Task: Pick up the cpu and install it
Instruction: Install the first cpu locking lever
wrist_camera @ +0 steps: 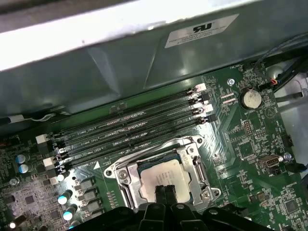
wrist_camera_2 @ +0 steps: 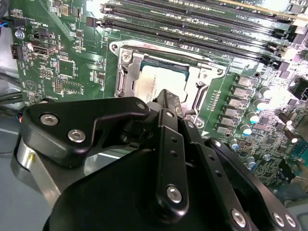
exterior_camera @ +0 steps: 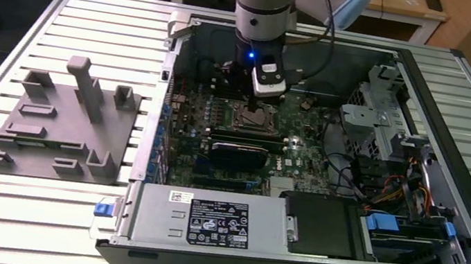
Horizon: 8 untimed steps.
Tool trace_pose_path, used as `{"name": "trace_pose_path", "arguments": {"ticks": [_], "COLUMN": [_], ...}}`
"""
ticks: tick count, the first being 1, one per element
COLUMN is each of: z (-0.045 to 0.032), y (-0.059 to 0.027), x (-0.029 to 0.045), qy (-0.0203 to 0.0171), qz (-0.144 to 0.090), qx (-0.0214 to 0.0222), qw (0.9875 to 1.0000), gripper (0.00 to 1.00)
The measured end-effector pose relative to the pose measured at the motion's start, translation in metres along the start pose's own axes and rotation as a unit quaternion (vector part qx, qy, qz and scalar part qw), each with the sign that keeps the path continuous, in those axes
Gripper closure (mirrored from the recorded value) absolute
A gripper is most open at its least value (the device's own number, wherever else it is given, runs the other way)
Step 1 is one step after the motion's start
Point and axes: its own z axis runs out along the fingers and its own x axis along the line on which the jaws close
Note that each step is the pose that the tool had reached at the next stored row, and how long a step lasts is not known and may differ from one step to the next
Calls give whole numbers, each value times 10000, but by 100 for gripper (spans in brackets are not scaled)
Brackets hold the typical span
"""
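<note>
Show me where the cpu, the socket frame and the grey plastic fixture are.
cpu (wrist_camera: 161, 175), first wrist view, on its silver top.
socket frame (wrist_camera: 126, 174), first wrist view, on the metal bracket beside the chip.
grey plastic fixture (exterior_camera: 58, 130), exterior view, on its flat base.

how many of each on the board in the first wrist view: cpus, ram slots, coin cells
cpu: 1
ram slots: 4
coin cell: 1
total: 6

The cpu (wrist_camera: 161, 175) lies in the socket frame (wrist_camera: 126, 179), beside the memory slots (wrist_camera: 130, 127).
</note>
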Motion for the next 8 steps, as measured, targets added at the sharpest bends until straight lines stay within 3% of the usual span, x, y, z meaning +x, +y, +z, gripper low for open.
{"name": "trace_pose_path", "arguments": {"ticks": [4, 8], "z": [13, 38], "y": [13, 23], "x": [-38, -67], "qy": [24, 94], "qz": [-84, -209], "qx": [4, 36], "qw": [10000, 9997], "gripper": [89, 89]}}
